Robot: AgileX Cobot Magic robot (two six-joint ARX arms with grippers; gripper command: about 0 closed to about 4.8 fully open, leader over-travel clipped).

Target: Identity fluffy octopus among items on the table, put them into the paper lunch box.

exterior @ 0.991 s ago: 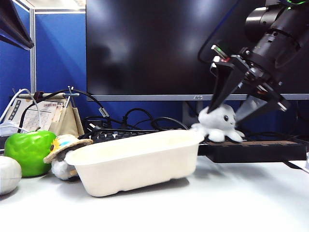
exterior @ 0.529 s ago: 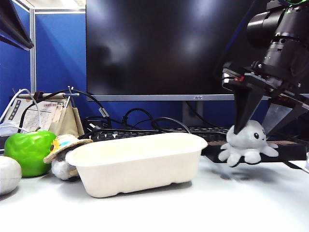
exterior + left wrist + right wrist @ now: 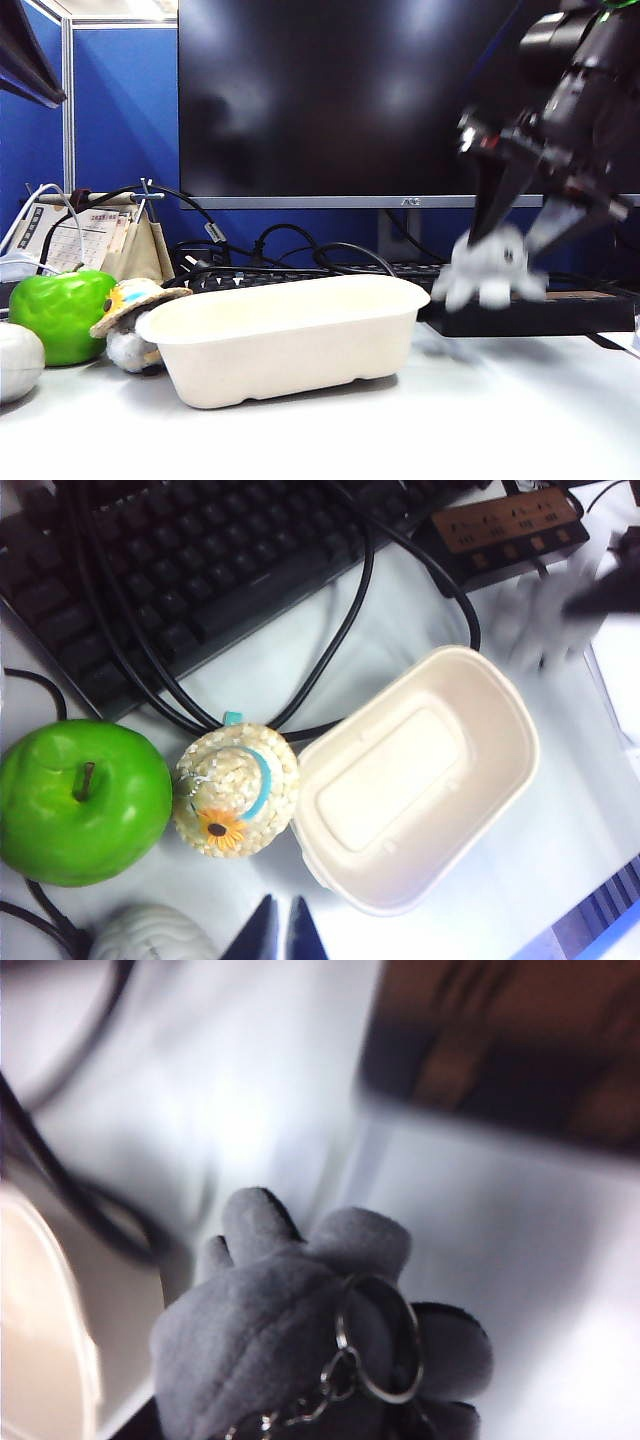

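Note:
The fluffy octopus point(image 3: 490, 270), light grey and motion-blurred, hangs in my right gripper point(image 3: 508, 238), which is shut on it just right of the paper lunch box point(image 3: 290, 360) and above the table point(image 3: 480, 410). Close up in the right wrist view, the octopus point(image 3: 290, 1340) shows its grey back and a metal key ring point(image 3: 380, 1340). The off-white lunch box point(image 3: 390, 780) is empty in the left wrist view, with the octopus point(image 3: 545, 610) a pale blur past its far end. My left gripper point(image 3: 280, 935) hovers shut near the box's other end and holds nothing.
A plush penguin in a straw hat point(image 3: 130, 310) and a green apple point(image 3: 60, 315) sit left of the box, with a white ridged object point(image 3: 15, 360) at the edge. Behind lie a keyboard point(image 3: 180, 570), cables, a black power strip point(image 3: 530, 312) and a monitor point(image 3: 330, 100).
The right gripper swung the octopus from above the box's right end out to the right and lower, then back up and slightly left. The left gripper stayed still.

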